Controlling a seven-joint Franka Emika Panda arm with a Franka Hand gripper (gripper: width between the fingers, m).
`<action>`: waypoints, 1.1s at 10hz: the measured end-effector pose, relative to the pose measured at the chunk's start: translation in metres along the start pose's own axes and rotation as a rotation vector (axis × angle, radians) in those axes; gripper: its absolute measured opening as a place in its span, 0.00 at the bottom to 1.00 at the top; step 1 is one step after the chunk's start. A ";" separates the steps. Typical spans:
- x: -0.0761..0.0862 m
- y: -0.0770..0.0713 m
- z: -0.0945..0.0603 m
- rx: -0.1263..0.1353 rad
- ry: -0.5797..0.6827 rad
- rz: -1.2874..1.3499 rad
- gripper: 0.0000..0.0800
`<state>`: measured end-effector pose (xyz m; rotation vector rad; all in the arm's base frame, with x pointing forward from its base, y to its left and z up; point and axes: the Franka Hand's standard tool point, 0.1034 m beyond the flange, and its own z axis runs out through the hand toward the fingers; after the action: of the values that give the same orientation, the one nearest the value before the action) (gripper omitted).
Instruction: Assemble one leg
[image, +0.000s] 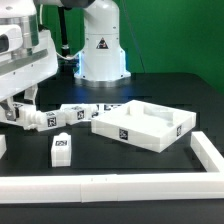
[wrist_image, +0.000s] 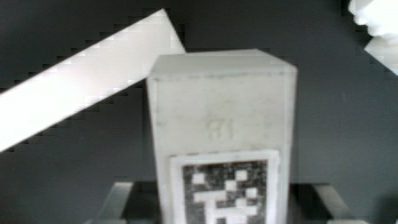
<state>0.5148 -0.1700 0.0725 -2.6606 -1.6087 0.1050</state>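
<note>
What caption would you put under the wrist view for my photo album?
Close-up of a stubby white leg, marker tag on its side, with a white bar slanting behind it.

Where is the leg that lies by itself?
The lone leg lies flat toward the exterior view's left, nearer the camera than the row of legs and left of the white panel.

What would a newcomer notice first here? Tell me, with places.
A white post with a black-and-white tag nearly fills the wrist view. In the exterior view, a big white square panel lies toward the exterior view's right, and a lone post lies apart from a row of posts near the gripper.
</note>
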 end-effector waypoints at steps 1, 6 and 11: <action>0.000 0.000 0.000 0.000 0.000 0.000 0.36; -0.055 -0.032 0.015 0.041 -0.028 0.137 0.36; -0.058 -0.027 0.017 0.045 -0.034 0.142 0.36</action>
<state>0.4632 -0.2092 0.0601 -2.7504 -1.4063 0.1879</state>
